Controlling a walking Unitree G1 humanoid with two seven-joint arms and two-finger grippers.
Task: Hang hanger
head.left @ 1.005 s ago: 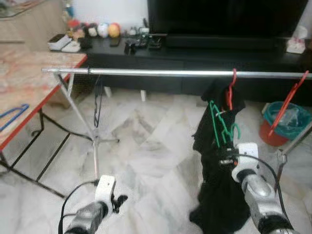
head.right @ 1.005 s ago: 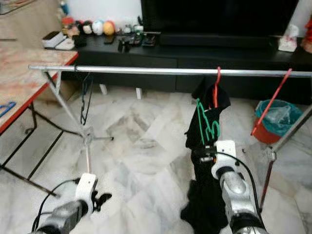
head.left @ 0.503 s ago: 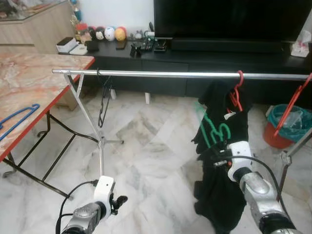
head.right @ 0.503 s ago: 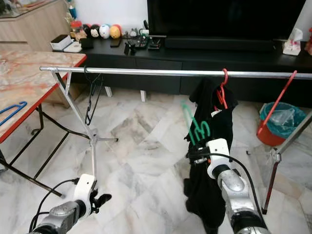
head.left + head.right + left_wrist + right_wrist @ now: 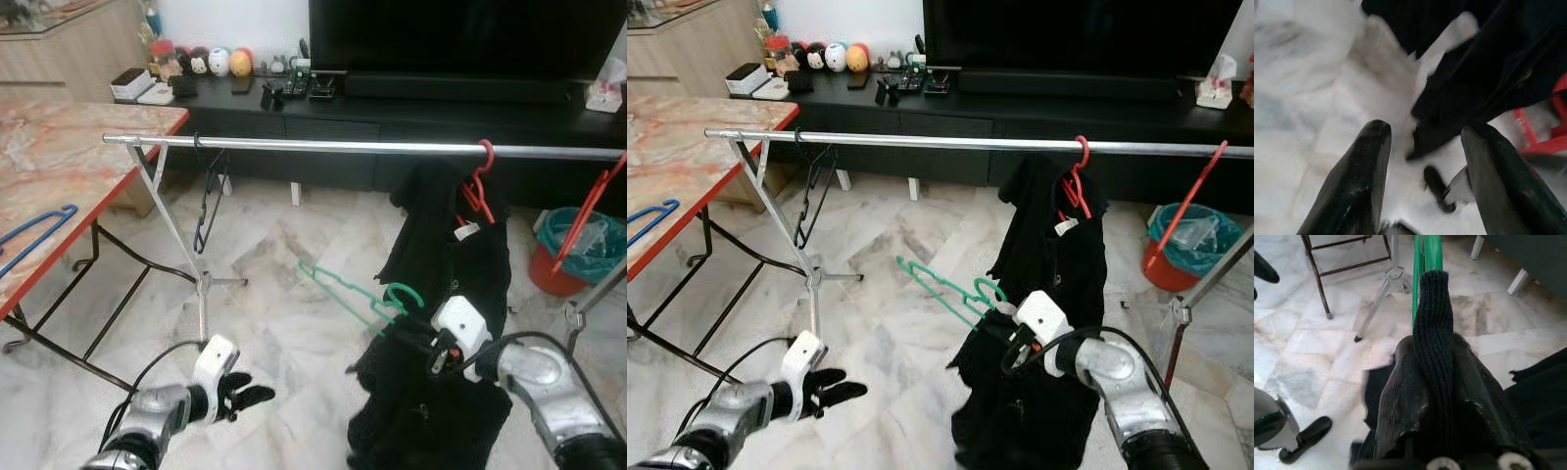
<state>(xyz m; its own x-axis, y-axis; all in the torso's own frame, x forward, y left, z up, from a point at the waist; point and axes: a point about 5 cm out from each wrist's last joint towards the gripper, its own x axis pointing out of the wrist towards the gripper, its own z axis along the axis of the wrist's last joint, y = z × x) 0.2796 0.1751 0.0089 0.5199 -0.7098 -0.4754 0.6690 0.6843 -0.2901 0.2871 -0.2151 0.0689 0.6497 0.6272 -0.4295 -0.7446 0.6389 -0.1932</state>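
My right gripper (image 5: pixel 404 336) is shut on a green hanger (image 5: pixel 343 292) low in front of the rail. The hanger lies nearly level, its body pointing left and its hook (image 5: pixel 404 293) by the fingers. In the right wrist view a ribbed fold of black cloth (image 5: pixel 1433 362) is pinched along the green hanger (image 5: pixel 1425 264). The silver rail (image 5: pixel 323 147) carries a black garment (image 5: pixel 456 255) on a red hanger (image 5: pixel 479 186). My left gripper (image 5: pixel 247 397) is open, low over the floor.
A black hanger (image 5: pixel 206 201) hangs near the rail's left end and a second red hanger (image 5: pixel 591 208) at its right end. A table (image 5: pixel 59 166) with a blue hanger (image 5: pixel 34 235) stands left. A teal and red bin (image 5: pixel 568 250) sits at right.
My right gripper has tipped the green hanger from upright to nearly level, pointing left, and the black garment's hem has swung with it. My left gripper has risen a little and turned.
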